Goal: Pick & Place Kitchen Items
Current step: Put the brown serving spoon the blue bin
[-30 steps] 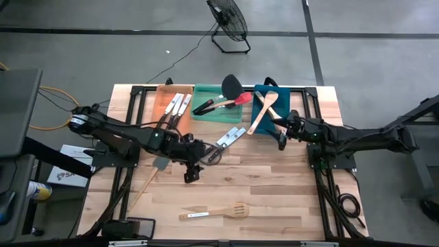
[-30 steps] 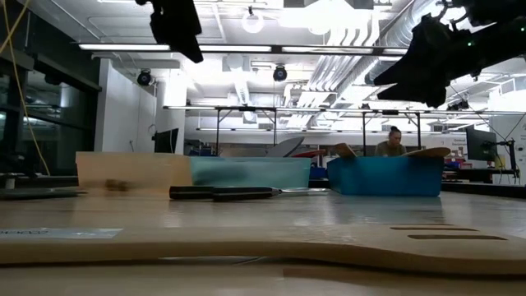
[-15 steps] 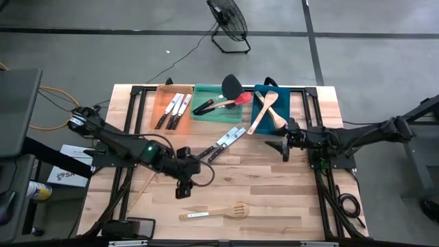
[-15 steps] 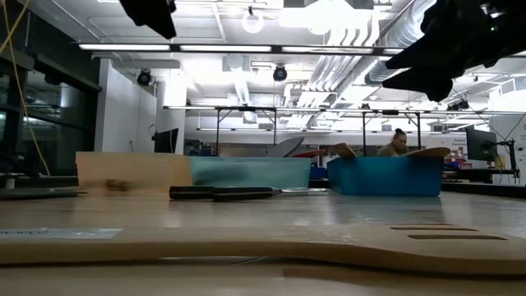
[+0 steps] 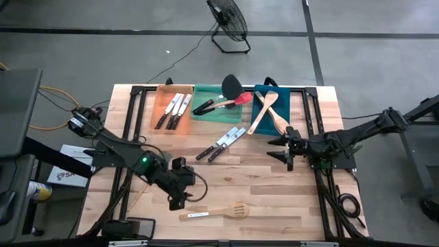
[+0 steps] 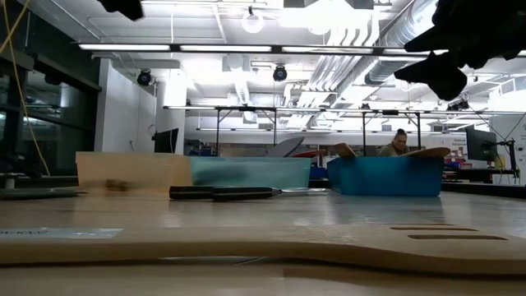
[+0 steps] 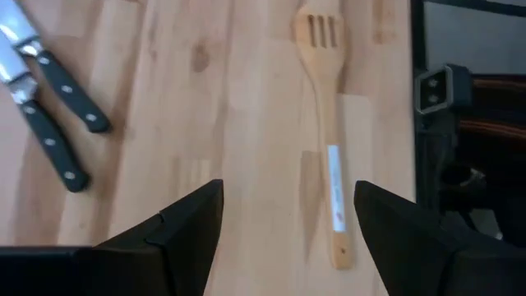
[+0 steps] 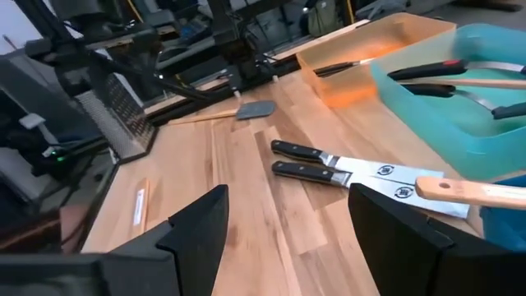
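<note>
Beyond the spread right hand (image 8: 279, 226), a grey spatula (image 8: 253, 108), unseen from overhead.

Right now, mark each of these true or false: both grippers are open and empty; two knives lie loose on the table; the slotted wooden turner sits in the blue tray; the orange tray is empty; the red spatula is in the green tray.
1. Both grippers are open and empty. True: left gripper and right gripper hold nothing.
2. Two knives lie loose on the table. True.
3. The slotted wooden turner sits in the blue tray. False: it lies on the table, near the left gripper.
4. The orange tray is empty. False: it holds knives.
5. The red spatula is in the green tray. True.
</note>
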